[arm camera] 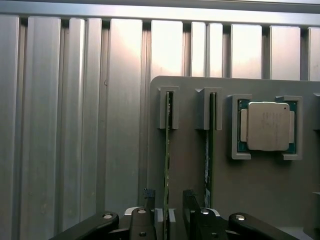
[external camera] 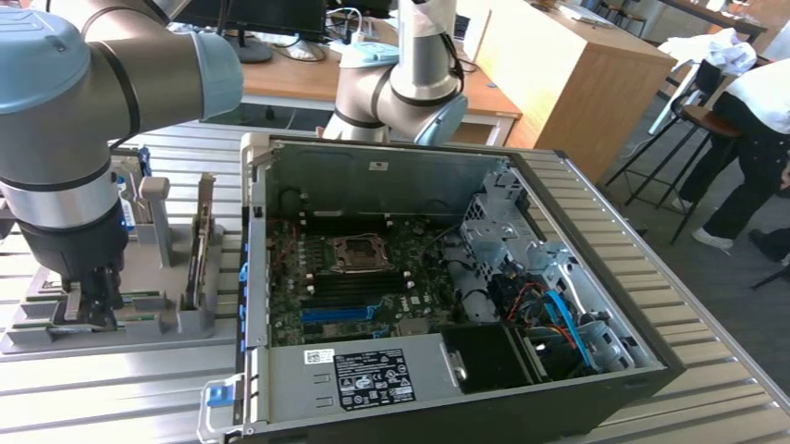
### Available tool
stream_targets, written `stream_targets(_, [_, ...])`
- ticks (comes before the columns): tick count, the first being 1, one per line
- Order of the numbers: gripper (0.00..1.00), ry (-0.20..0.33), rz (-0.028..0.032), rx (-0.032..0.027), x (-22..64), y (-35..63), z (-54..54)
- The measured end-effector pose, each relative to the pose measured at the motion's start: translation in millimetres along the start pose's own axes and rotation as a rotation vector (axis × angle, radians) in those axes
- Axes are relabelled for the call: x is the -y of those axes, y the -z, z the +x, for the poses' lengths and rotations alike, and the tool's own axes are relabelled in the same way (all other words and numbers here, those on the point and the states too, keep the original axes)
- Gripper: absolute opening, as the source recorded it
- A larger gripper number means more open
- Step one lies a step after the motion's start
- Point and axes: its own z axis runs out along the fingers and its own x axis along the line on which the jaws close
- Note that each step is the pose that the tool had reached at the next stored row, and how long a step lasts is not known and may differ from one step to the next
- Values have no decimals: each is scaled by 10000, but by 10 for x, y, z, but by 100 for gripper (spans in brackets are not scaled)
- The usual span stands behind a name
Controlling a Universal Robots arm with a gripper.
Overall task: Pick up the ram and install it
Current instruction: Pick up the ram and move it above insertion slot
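The ram [arm camera: 167,150] is a thin green board standing on edge in a slot of the grey holder [arm camera: 190,165]. My gripper [arm camera: 167,207] is open and low over it, one black finger [arm camera: 148,200] on each side of the board's near end, with a small gap on both sides. A second green stick [arm camera: 210,150] stands in the neighbouring slot. In the exterior view my gripper [external camera: 89,298] reaches down into the holder [external camera: 173,319] at that view's left, beside the open computer case [external camera: 253,277].
A square silver processor chip [arm camera: 265,125] lies in a pocket of the holder past the second stick. The case's motherboard [external camera: 370,277] lies exposed, with the power supply [external camera: 358,375] at the front. A person [external camera: 753,139] stands at the exterior view's right. The table [external camera: 124,398] is ribbed metal.
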Motion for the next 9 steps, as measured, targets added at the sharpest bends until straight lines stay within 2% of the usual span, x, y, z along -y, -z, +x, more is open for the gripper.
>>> stream_targets(9, [36, 1, -1, -1, 7, 0, 13])
